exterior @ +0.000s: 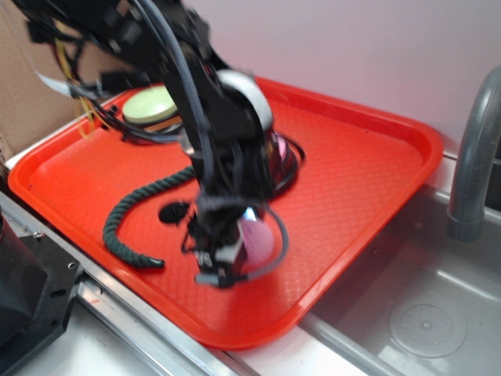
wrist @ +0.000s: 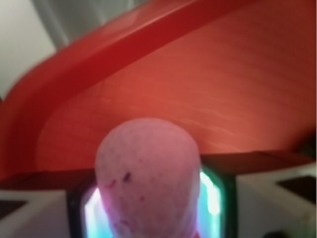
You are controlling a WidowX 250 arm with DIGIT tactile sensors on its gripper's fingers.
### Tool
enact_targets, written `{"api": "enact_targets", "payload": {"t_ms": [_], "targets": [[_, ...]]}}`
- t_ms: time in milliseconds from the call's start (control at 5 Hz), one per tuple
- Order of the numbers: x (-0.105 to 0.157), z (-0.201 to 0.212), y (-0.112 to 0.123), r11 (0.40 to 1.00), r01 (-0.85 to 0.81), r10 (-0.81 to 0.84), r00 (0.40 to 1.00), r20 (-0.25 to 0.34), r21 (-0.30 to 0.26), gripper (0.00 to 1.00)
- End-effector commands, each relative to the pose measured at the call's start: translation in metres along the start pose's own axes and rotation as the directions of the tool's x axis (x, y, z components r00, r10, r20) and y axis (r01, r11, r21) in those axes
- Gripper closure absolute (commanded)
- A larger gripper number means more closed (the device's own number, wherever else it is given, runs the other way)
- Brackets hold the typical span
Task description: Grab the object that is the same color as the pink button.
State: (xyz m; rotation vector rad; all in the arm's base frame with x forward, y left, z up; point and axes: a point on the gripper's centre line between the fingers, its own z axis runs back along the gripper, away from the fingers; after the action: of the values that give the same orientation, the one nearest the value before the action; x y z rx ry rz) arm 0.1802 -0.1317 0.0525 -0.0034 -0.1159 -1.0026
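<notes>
The pink golf ball [wrist: 147, 173] fills the lower middle of the wrist view, pressed between my two lit finger pads [wrist: 210, 196]. In the exterior view the ball [exterior: 258, 239] sits in my gripper [exterior: 239, 247] over the front part of the red tray [exterior: 368, 157]. My gripper is shut on the ball. Whether the ball rests on the tray or is slightly lifted is unclear. The pink button [exterior: 280, 153] lies just behind my arm, mostly hidden; only its right edge and black base show.
A pale green-topped button [exterior: 150, 104] stands at the tray's back left. A dark green rope [exterior: 133, 207] curls across the tray's left half. A metal sink [exterior: 427, 298] and grey faucet [exterior: 473, 149] lie to the right. Cardboard stands at far left.
</notes>
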Motion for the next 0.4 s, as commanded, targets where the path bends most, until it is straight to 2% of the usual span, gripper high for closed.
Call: {"api": "enact_targets", "payload": {"t_ms": [0,200], "targets": [[-0.031,0.091,0.030,0.889,-0.439,0.450,0.891,-0.064,0.134,1.00],[-0.060,0.110,0.050,0.779,-0.591,0.618,0.781,-0.092,0.211,1.00]]}}
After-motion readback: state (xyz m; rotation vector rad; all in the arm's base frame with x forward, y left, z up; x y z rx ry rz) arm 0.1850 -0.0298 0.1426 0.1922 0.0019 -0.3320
